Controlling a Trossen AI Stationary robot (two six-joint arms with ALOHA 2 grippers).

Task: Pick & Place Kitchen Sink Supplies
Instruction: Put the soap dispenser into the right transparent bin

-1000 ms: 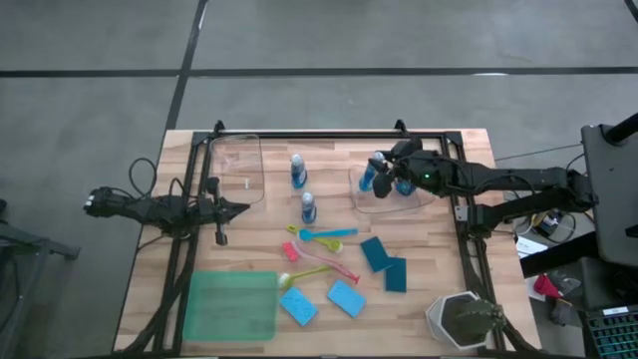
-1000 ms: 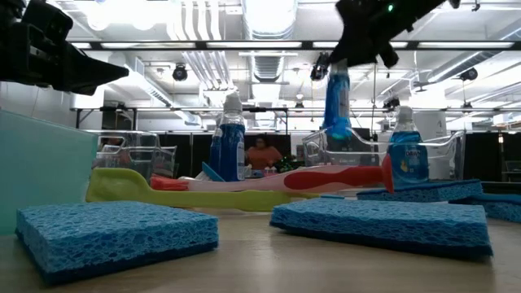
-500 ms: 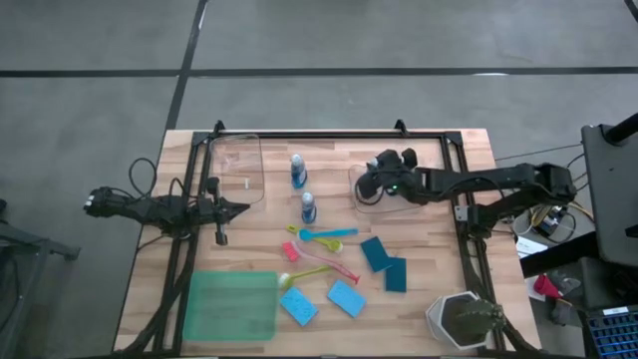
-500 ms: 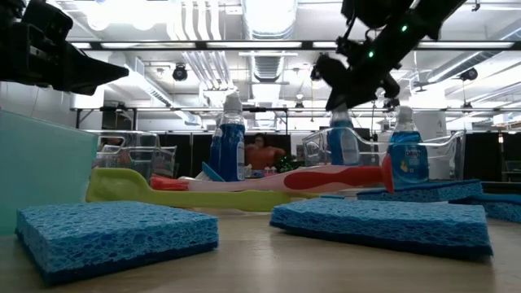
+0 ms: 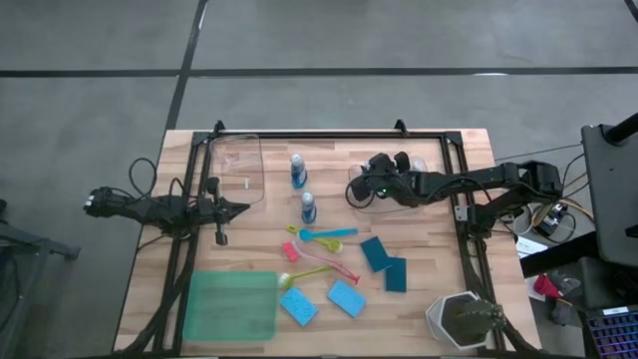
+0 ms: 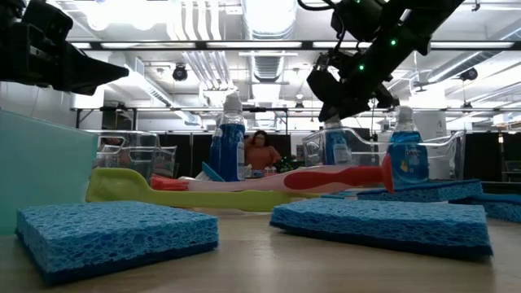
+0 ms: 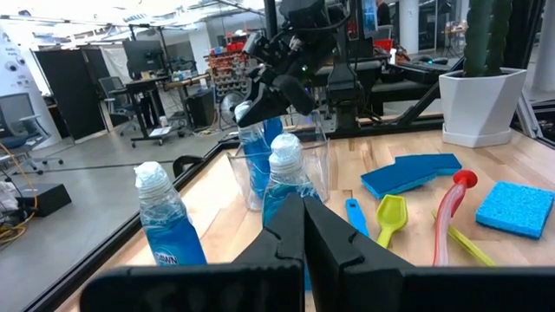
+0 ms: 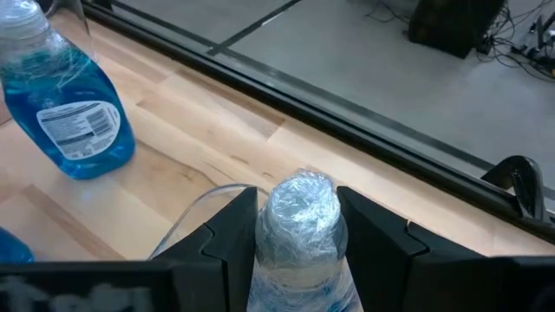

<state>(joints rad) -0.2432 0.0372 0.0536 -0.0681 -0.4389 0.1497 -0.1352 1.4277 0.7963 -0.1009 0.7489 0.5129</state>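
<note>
Right hand (image 5: 377,189): fingers clasping cap of blue bottle (image 8: 299,234), lowered inside clear bin (image 5: 361,199). Release only once base sits flat, then lift straight up. Left hand (image 5: 221,211): closed, idle, well apart.

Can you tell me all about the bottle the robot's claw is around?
The bottle is small, clear plastic with blue liquid and a pale crinkly cap. It stands upright in the clear bin on the table's right side. The right claw has a finger on each side of its neck; whether they squeeze it is unclear.
</note>
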